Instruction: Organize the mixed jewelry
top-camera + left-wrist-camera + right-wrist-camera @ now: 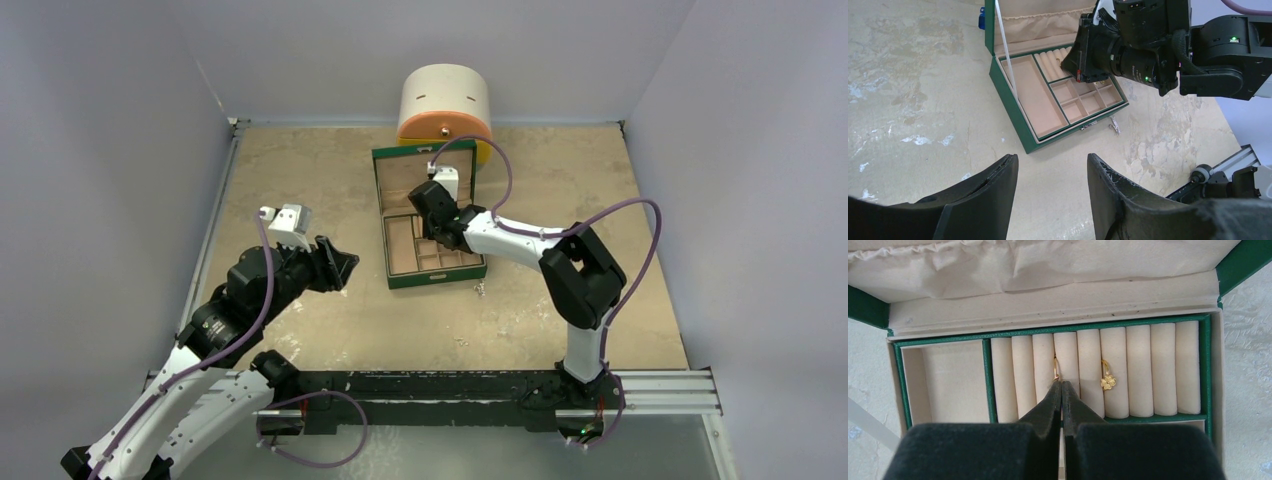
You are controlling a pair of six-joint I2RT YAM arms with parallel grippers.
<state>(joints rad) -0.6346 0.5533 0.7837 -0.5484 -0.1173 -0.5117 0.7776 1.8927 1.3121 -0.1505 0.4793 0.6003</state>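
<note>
Right now we see the right gripper [1062, 385] lowered into the open green jewellery box [1048, 331]. Its two dark fingers are pressed tight together, and as far as we can judge their tips pinch the lower end of a thin gold ring [1055, 369]. That ring stands upright in the groove between two of the cream padded ring rolls [1139, 370], directly above the fingertips in the wrist view. Two grooves to the right, clear of the fingers, a gold ring with a four-leaf clover charm [1107, 381] sits in the same row. Left of the rolls we find a plain tan compartment [953, 380]. Outside the box, a small silvery piece [1114, 126] lies on the mottled beige table [300, 180], just beside the box's front wall near its right corner. The left gripper [1050, 172] hovers over the table well apart from the box, its fingers spread wide and gripping nothing. Beyond the raised lid stands a white cylinder with an orange base [445, 100].
</note>
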